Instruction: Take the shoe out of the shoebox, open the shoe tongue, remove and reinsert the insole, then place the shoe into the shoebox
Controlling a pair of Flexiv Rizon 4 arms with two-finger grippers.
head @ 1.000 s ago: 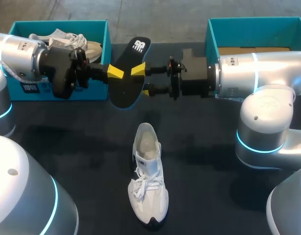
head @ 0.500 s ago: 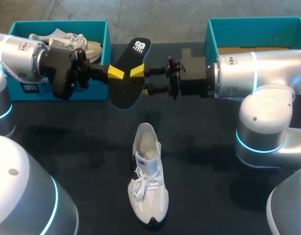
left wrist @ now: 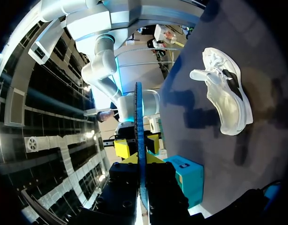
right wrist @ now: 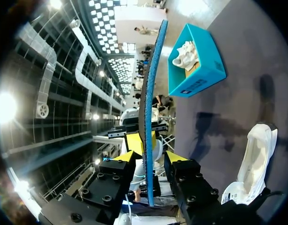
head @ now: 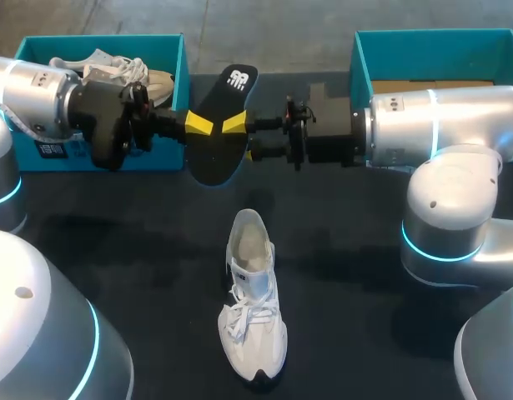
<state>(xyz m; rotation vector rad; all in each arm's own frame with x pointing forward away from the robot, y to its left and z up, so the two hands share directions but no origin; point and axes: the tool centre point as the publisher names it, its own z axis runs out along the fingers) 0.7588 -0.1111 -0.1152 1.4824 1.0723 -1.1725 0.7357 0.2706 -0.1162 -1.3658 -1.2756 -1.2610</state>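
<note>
The white shoe (head: 252, 292) lies alone on the dark worktop (head: 156, 242), with its toe toward the robot and its heel toward the far side. Its laces are done up and its mouth gapes open. Strips of worktop run along both flanks of the shoe, out to the arms' rounded bases. Another strip separates the shoe's heel from what hangs beyond it.

Beyond the shoe's heel and raised off the worktop, the black insole (head: 213, 154) hangs in the air with its heel end pointing away from the shoe. Both wrist views show it edge-on, with blue along the edge. The left pincer (head: 198, 125) comes in from the shoe's left and is clamped narrow on the insole, its fingers tight against both faces. The right pincer (head: 241, 138) comes from the shoe's right and straddles the same insole with its fingers set wider. Its own wrist view shows a sliver of gap on each side, so it grips nothing.

A white printed mark sits on the insole's heel end.

Two teal boxes stand well beyond the shoe. The left shoebox (head: 106, 39), off the shoe's left, holds a second pale shoe (head: 114, 68). A small white label on its front wall is too small to read. The right shoebox (head: 431, 37), off the shoe's right, holds brown cardboard (head: 431, 85)
</note>
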